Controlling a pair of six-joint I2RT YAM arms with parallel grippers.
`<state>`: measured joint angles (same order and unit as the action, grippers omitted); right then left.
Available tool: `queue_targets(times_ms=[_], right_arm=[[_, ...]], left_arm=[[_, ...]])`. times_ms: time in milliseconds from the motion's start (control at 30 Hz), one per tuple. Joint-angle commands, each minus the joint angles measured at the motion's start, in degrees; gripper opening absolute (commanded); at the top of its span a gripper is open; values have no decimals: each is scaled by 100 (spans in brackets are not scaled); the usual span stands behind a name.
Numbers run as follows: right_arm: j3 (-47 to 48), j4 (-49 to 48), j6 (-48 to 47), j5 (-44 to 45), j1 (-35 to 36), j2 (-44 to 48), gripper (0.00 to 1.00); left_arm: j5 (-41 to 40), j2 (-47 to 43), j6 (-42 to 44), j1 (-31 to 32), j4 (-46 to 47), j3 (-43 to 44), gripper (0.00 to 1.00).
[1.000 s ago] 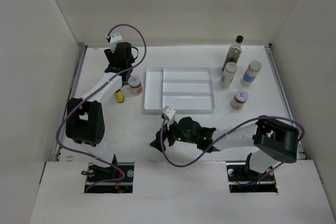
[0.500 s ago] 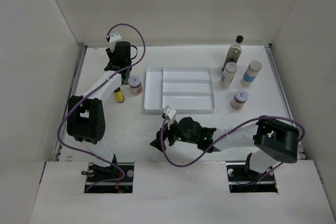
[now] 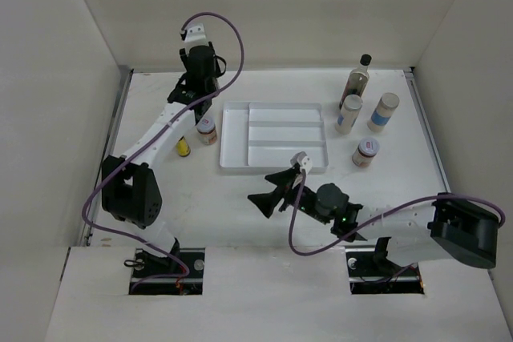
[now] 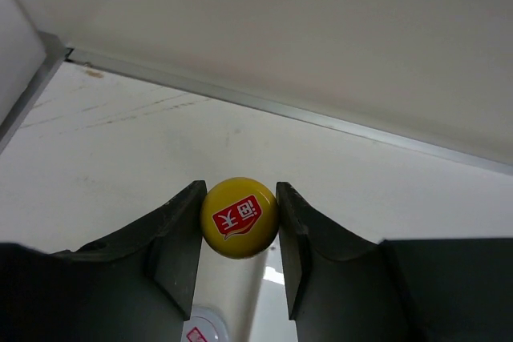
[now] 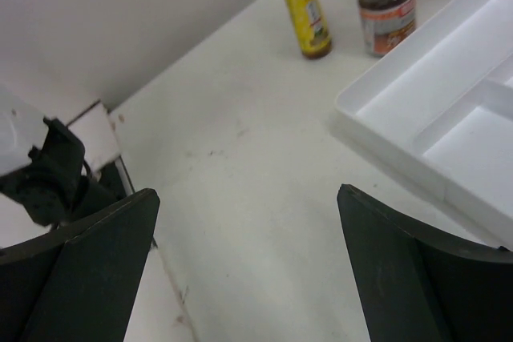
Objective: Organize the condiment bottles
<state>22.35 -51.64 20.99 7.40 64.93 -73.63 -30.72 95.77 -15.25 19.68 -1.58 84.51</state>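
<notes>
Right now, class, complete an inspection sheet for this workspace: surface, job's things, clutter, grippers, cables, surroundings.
Surface: white table, faint scuffs.
Job's things: yellow-capped bottle in the left gripper, only its cap showing; jar and small bottle left of the tray; dark bottle, shaker, second shaker and second jar right of it.
Clutter: tray, nothing seen in it.
Grippers: left gripper shut on the yellow-capped bottle; right gripper open, over bare table.
Cables: purple cables looped over both arms.
Surroundings: white walls on three sides.
</notes>
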Motion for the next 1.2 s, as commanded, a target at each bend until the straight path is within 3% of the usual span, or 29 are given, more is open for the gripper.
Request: queue_targets(times_ms=[0, 367, 1167], right_arm=[[-256, -935, 98, 779, -124, 409, 100], [-539, -954, 573, 1097, -679, 647, 100], [-337, -734, 608, 983, -705, 314, 100]], left_arm=[[119, -603, 101, 338, 896, 356, 20], [225, 100, 92, 848, 1046, 637, 20], [136, 662, 74, 796, 1424, 215, 20]])
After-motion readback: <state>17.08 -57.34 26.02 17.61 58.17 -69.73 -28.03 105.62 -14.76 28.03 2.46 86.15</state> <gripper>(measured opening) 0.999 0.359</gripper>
